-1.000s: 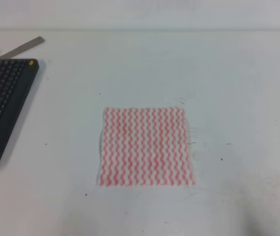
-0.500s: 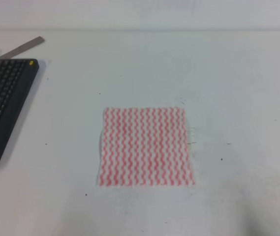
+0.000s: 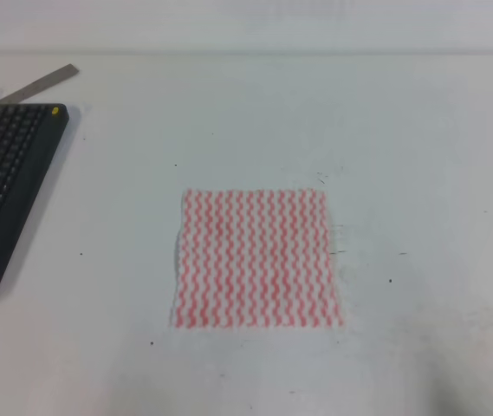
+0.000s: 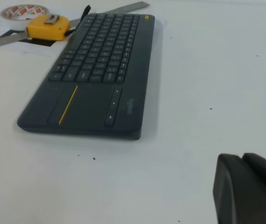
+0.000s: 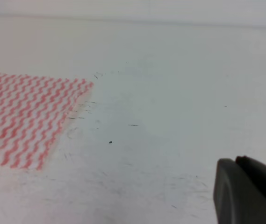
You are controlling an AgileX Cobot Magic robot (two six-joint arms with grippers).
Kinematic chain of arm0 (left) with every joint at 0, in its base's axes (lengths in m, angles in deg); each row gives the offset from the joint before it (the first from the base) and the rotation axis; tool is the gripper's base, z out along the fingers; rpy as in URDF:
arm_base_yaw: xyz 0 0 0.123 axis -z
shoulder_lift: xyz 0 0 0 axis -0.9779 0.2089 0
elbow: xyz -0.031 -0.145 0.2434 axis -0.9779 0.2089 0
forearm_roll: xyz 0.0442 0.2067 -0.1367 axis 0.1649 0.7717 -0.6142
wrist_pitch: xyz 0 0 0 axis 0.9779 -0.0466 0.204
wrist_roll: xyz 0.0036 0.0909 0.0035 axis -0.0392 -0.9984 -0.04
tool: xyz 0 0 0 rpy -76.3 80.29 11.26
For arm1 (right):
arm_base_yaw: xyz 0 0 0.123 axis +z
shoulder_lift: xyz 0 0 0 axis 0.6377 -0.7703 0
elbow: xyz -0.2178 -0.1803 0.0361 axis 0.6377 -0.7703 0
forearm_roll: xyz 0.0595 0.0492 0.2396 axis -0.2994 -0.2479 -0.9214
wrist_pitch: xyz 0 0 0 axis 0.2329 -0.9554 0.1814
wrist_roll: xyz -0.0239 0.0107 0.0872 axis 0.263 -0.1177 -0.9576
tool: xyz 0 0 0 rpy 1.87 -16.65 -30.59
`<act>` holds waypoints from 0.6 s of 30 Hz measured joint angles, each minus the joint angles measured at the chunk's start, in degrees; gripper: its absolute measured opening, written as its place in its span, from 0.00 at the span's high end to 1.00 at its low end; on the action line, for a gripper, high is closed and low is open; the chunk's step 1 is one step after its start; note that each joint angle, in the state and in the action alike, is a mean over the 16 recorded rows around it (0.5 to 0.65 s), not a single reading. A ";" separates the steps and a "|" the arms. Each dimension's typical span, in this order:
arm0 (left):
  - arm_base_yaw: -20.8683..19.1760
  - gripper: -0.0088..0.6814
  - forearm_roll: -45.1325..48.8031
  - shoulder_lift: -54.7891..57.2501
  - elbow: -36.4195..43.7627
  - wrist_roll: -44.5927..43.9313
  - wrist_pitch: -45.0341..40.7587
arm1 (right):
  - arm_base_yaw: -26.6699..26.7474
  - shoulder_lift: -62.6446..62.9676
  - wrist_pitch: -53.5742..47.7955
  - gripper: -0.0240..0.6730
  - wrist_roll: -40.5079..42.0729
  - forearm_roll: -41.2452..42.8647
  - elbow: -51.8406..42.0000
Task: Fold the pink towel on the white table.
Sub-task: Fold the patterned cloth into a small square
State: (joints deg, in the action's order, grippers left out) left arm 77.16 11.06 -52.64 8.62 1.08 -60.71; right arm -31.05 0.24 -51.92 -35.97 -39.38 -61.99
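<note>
The pink towel [image 3: 256,260] lies flat and unfolded in the middle of the white table [image 3: 419,130], a white square with pink wavy stripes. The right wrist view catches its right part [image 5: 25,116] at the left edge, well away from the camera. Only a dark piece of my right gripper [image 5: 247,191] shows at the bottom right corner, over bare table right of the towel. A similar dark piece of my left gripper [image 4: 247,189] shows low in the left wrist view, near the keyboard. Neither gripper appears in the exterior high view, and nothing is seen held.
A dark grey keyboard [image 3: 8,191] lies at the left edge of the table, also close up [image 4: 100,70]. Behind it are a metal ruler [image 3: 47,81], a yellow tape measure [image 4: 48,26] and a roll of tape [image 4: 23,10]. Small dark specks mark the tabletop.
</note>
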 joint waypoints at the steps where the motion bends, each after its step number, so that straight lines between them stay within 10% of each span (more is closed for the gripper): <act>1: 0.00 0.99 0.00 0.00 0.00 0.00 0.00 | 0.00 0.10 -0.04 0.99 0.00 0.00 -0.10; 18: 0.01 0.99 0.34 -0.35 0.04 0.00 0.03 | -0.01 -0.20 0.17 0.99 0.00 0.02 0.20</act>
State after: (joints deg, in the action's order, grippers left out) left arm 77.17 11.40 -52.98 8.66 1.08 -60.68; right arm -31.06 0.04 -51.75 -35.98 -39.36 -61.79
